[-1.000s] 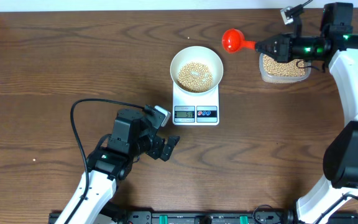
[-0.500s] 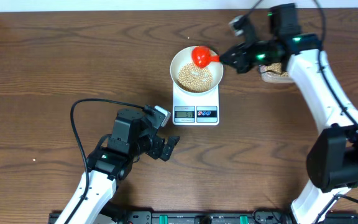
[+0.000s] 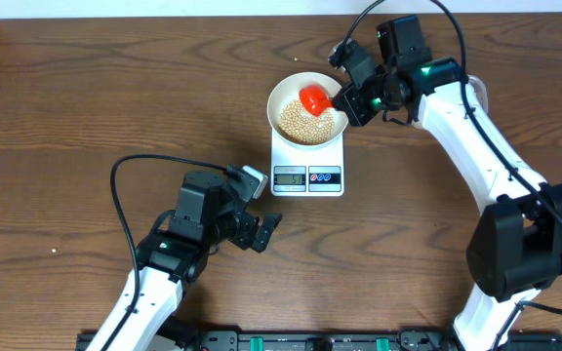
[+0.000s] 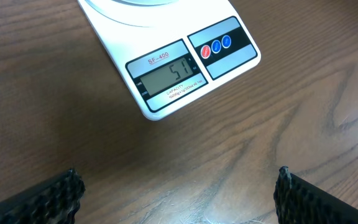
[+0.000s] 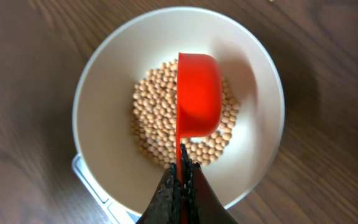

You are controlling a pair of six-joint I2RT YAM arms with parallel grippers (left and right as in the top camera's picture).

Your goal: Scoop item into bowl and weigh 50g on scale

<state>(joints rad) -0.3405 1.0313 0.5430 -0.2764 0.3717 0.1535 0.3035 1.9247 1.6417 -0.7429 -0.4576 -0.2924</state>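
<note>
The right claw [image 3: 344, 100] was clamped tight on the thin handle of a small red plastic scoop [image 5: 197, 93]. It held the cup directly above the round plain white bowl [image 5: 101, 106] — low over the middle, probably so that anything tipped out would land inside and not bounce onto the dark brown wooden surface [image 3: 86, 107]. From the right wrist view the cup showed its smooth outer back, rolled to one side, which read as a pouring tilt. Whether anything remained inside it could not be told.

The small round tan-yellow beans [image 5: 151, 118] lay in a shallow heap on the bowl's floor, the walls bare around them. The bowl sat on the platform of the small white rectangular digital scale [image 3: 307, 166], so whatever went in would be weighed there.

The left claw [image 3: 264, 232] held nothing, its jaws spread wide. It hovered just off the scale's near edge, well apart from the bowl. That placing looked deliberate — its camera faced the grey display [image 4: 166, 74], which read 51.

Judged against the fifty-gram aim, the fill was at or a touch past target, but the pouring was not yet finished. The next move was to keep tipping the scoop over the bowl.
</note>
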